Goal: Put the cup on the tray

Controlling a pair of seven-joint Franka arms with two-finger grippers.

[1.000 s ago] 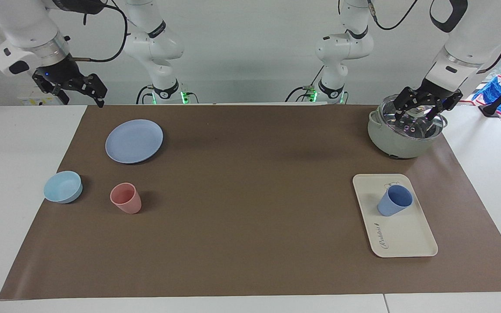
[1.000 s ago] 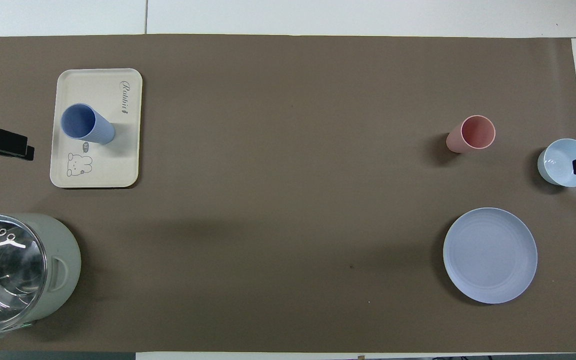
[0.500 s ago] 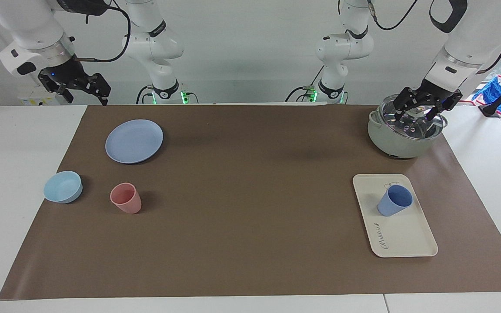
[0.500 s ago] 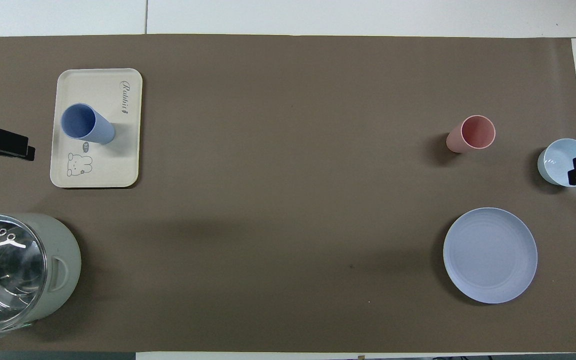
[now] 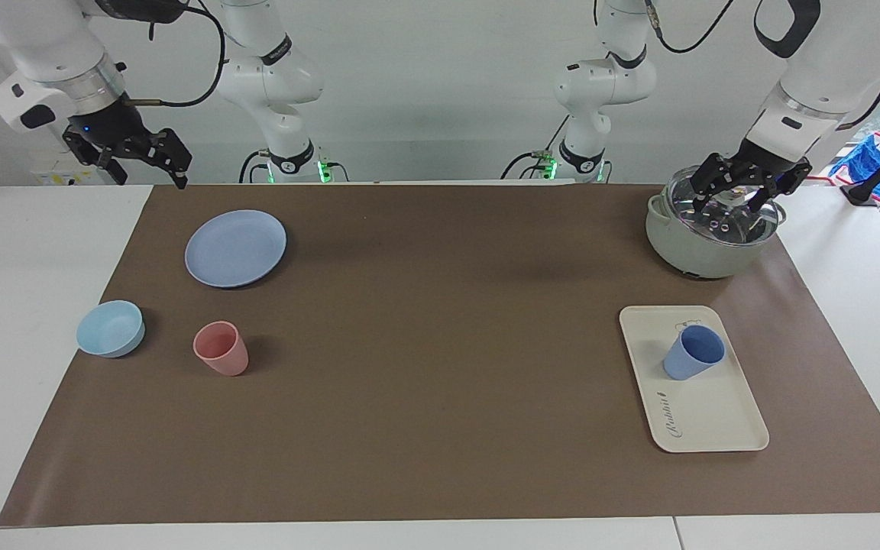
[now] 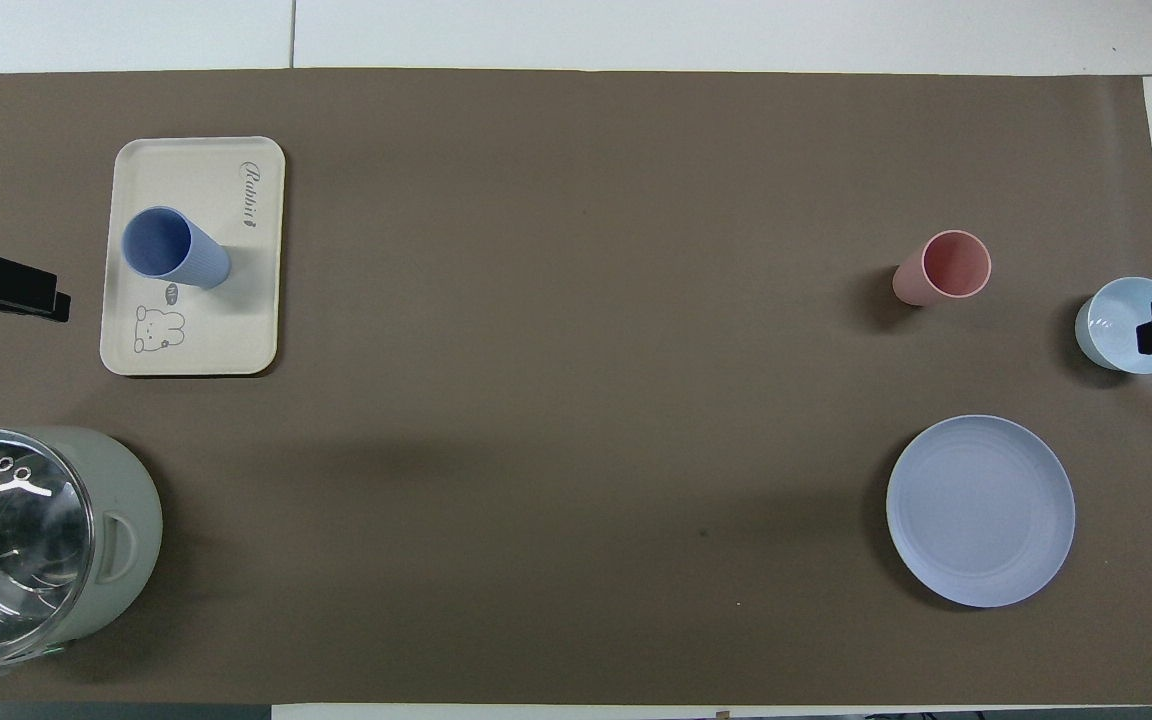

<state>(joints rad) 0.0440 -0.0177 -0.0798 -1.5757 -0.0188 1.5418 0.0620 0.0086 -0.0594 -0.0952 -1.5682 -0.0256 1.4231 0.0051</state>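
The small periwinkle-blue plastic cup (image 5: 693, 352) stands upright on the cream rectangular plastic tray (image 5: 715, 412) with rounded corners, its long axis vertical and its open mouth pointing up. It sits on the half of the tray nearer to the robots, just beside the small rabbit drawing (image 6: 157, 329), with the "Rabbit" script on the tray's end farther from them. The tray lies flat on the brown mat (image 5: 440, 428) that covers the counter (image 5: 20, 252), toward the left arm's end.

The left gripper (image 5: 739, 200) hangs high up by the tray, clear of the grey-green pot (image 5: 703, 248), which stands nearer to the robots than the tray; its jaws are apart and hold nothing. The right gripper (image 5: 151, 162) is up in the air over the edge of the mat at the right arm's end, jaws apart and empty.

At that end lie a round blue plate (image 5: 235, 248), a pink plastic tumbler (image 5: 221, 348) standing upright, and a light-blue shallow bowl (image 5: 111, 328), all well apart from the tray.

Compared with a second ago, the cup, tray and other things have not moved. The left gripper has stayed where it was; the right gripper has shifted slightly, with both pairs of jaws as wide as before
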